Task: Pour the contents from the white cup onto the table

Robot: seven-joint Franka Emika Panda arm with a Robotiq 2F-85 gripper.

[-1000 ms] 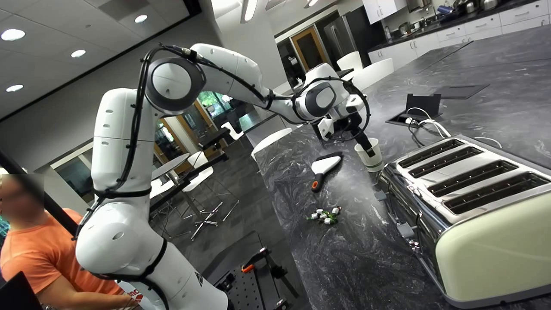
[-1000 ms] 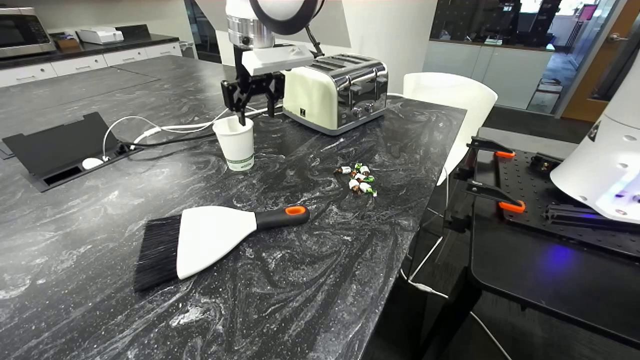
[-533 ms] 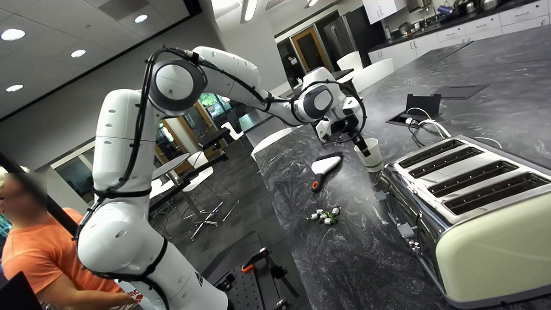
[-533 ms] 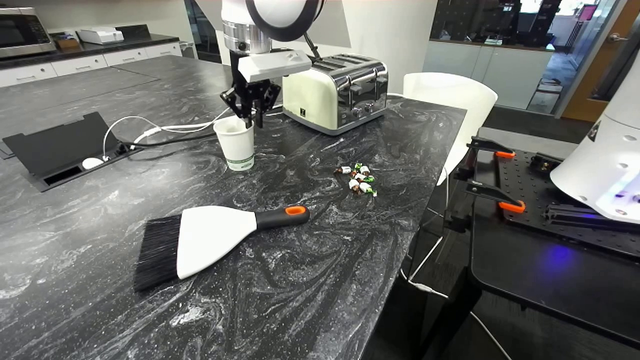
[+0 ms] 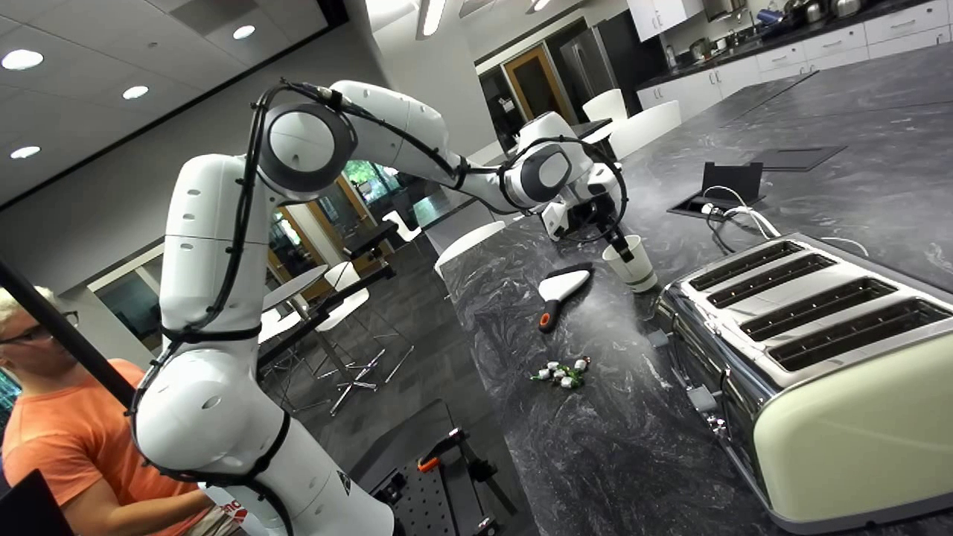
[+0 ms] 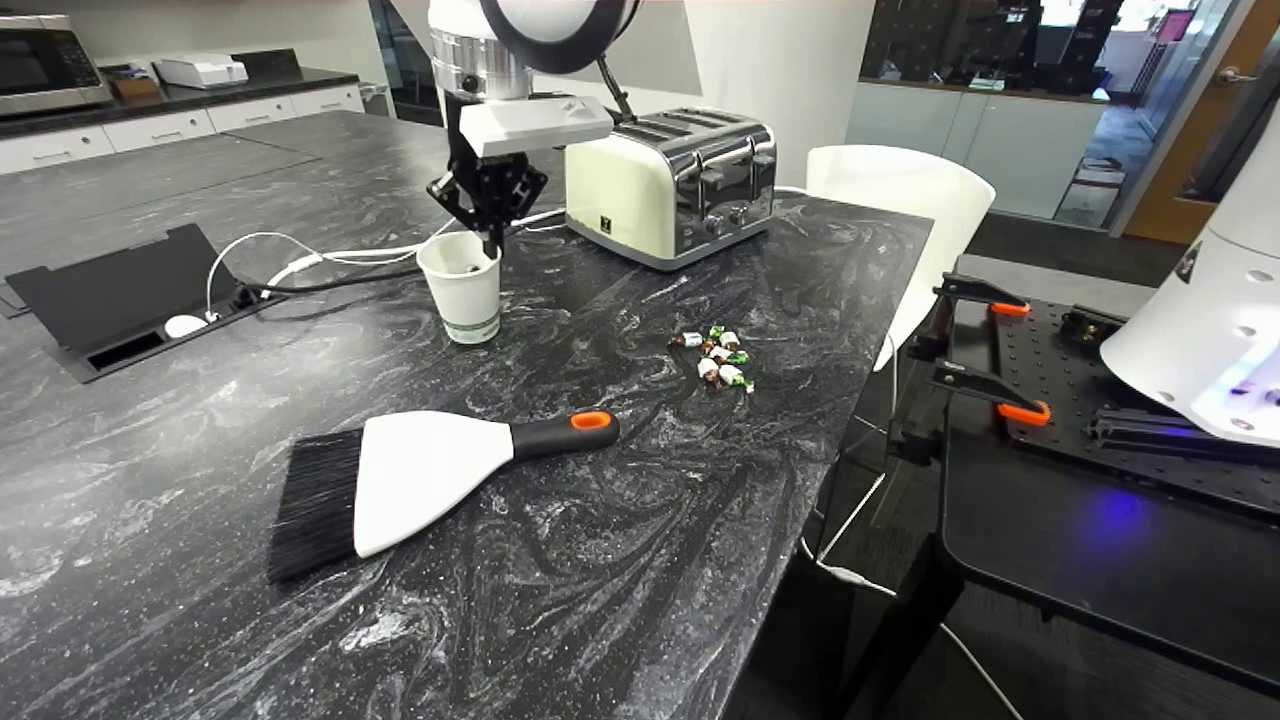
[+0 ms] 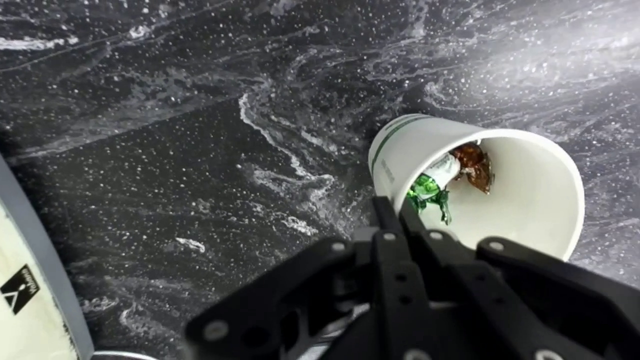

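Note:
The white cup [image 6: 462,295] stands roughly upright on the dark marbled table [image 6: 640,520]; I cannot tell whether its base is slightly raised. My gripper [image 7: 399,212] is shut on the cup's rim, one finger outside the wall and one inside. Wrapped candy with green, white and brown wrappers, the contents [image 7: 442,172], lies inside the cup in the wrist view; the fingers hide part of the interior. Several similar wrapped candies [image 6: 718,358] lie in a loose cluster on the table, seen in both exterior views.
A cream four-slot toaster [image 5: 841,439] stands close beside the cup. The white brush [image 6: 430,480] with a black handle lies on the table between cup and near edge. An open socket box [image 6: 110,300] with white cables [image 6: 350,255] is behind the cup.
The gripper has gone from open to shut on the cup's rim. Gripper and cup have shifted slightly left in both exterior views. The candies on the table have not moved.

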